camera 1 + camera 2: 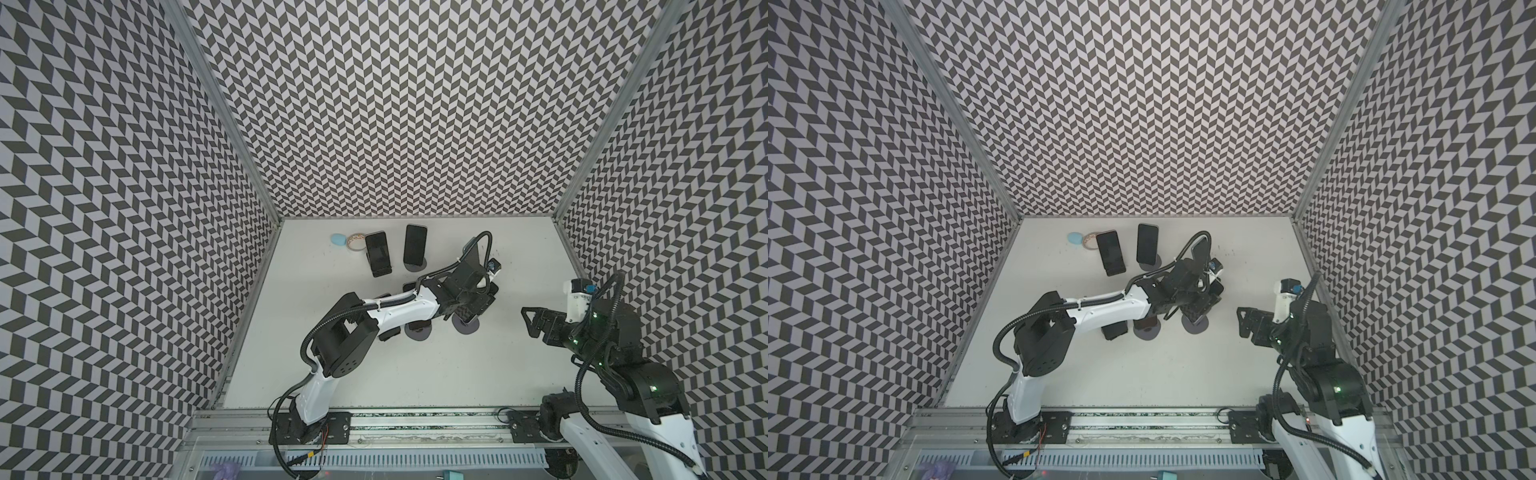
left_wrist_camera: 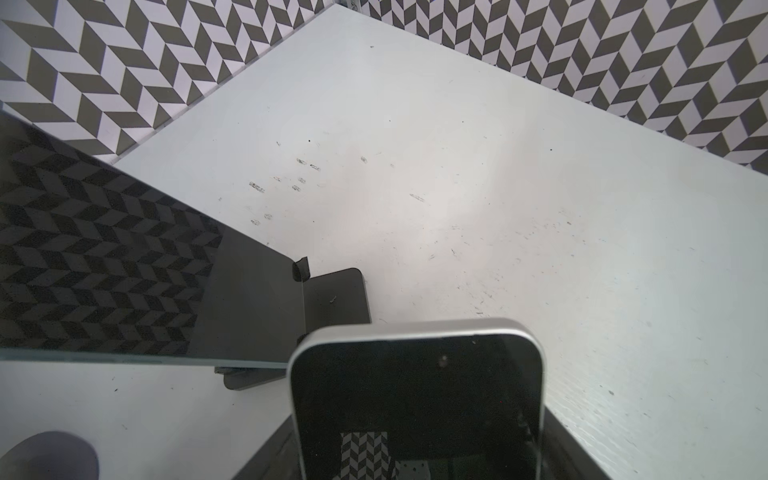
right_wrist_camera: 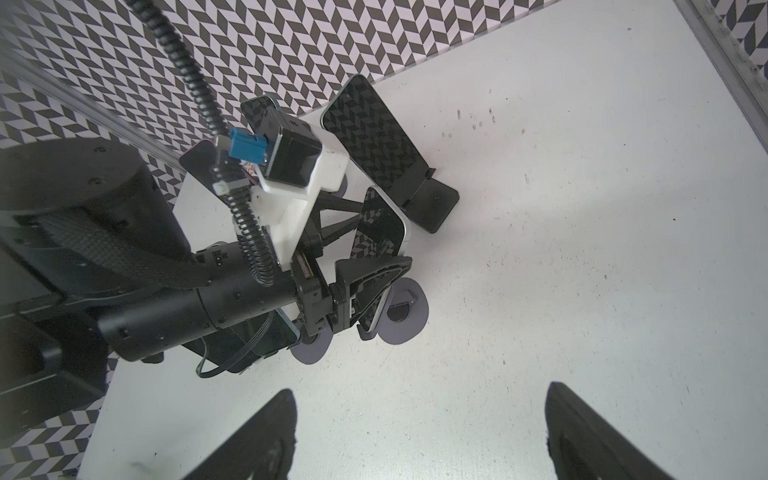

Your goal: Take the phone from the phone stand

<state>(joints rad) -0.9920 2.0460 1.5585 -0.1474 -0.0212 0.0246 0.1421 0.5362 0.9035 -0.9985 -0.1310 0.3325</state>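
In the middle of the tabletop point(image 1: 415, 374): the left hand point(image 3: 386, 245) is clamped tight on a silver-edged phone point(image 2: 415, 386), with a finger on either side of it.
Phone: it leans back with a dark screen, and its lower end is down at a round grey stand point(image 3: 405, 318). Whether it rests in the stand's lip cannot be told.
Just left of that stand: a second grey disc point(image 1: 417, 332) lies mostly hidden under the left arm.
Right side: the right hand point(image 3: 415, 436) hangs over bare tabletop with its fingers spread wide and nothing between them, well apart from the phone.
Just beyond the left hand: a larger dark phone point(image 3: 374, 141) leans on a black stand point(image 3: 432, 203).
Far side: two more dark phones point(image 1: 377, 253) point(image 1: 415, 245) stand propped side by side.
Far left: a pale blue oval point(image 1: 338, 240) lies just beside a small ring point(image 1: 356, 242).
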